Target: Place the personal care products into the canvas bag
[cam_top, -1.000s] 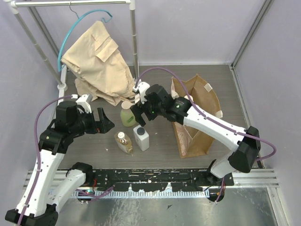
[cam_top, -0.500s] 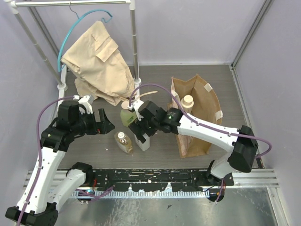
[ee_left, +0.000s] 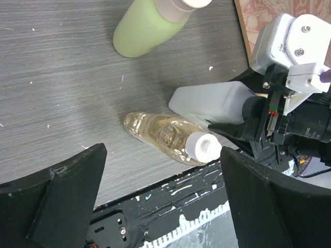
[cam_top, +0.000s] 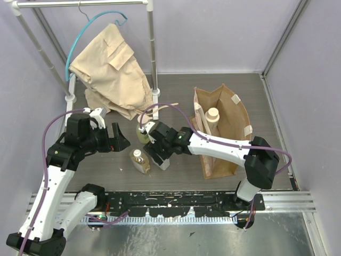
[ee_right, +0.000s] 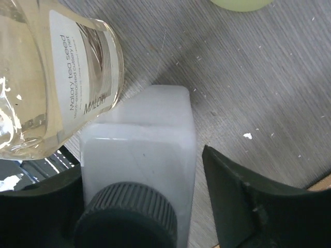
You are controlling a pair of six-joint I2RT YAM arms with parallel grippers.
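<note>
Right gripper (cam_top: 160, 152) sits astride white bottle (ee_right: 139, 134), jaws apart. I see a thin gap at the bottle's 3 o'clock side and can't tell contact on the other side. From the top view the gripper hides most of it. Amber bottle (cam_top: 140, 161) sits just beside at 9 o'clock. Green bottle (cam_top: 141, 133) at 11 is half covered. Cream bottle (cam_top: 212, 116) stands inside canvas bag (cam_top: 234, 125) at 3 o'clock. Left gripper (cam_top: 121, 137) is spread wide, holding nothing.

The right gripper (cam_top: 160, 157) has dropped from beside the bag (cam_top: 224, 162) onto the white bottle (ee_right: 139, 150), now between its fingers (ee_right: 248, 206), jaws apparently narrowing.
</note>
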